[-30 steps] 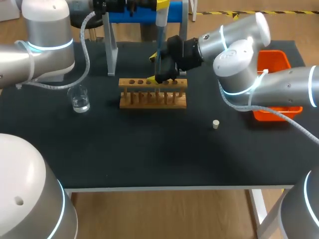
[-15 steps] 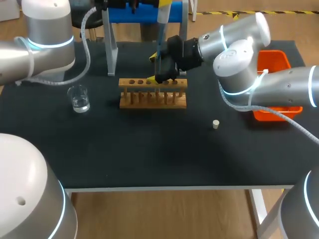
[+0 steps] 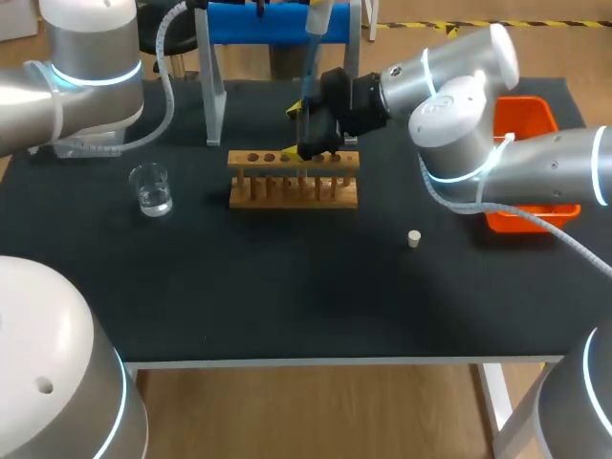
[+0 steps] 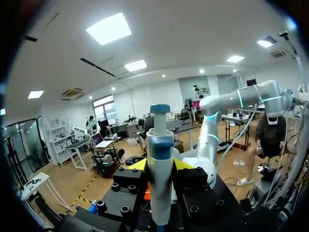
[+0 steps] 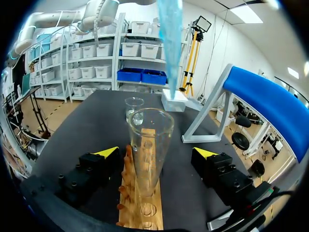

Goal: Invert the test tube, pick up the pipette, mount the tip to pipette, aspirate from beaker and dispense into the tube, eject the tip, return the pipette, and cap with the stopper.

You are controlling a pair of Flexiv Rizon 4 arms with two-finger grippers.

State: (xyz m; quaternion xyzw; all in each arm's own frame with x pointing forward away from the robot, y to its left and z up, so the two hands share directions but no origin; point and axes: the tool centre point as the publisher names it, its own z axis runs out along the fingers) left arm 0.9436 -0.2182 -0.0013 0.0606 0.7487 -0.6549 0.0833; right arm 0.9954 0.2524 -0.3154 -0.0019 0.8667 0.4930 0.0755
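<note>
Over the wooden test tube rack (image 3: 294,179), in the head view, the right gripper (image 3: 296,132) hung below the pipette (image 3: 314,21); the beaker (image 3: 151,189) stood left of the rack, the stopper (image 3: 413,239) to its right. Left wrist view: the left gripper (image 4: 160,166) clamped the pipette's body. Right wrist view: the fingers (image 5: 106,153) stood wide, clear of the upright test tube (image 5: 147,145) in the rack, the blue pipette tip (image 5: 170,38) above it.

Blk matte table (image 3: 287,306), white front edge, white leg (image 3: 494,402) under front-rt corner.
</note>
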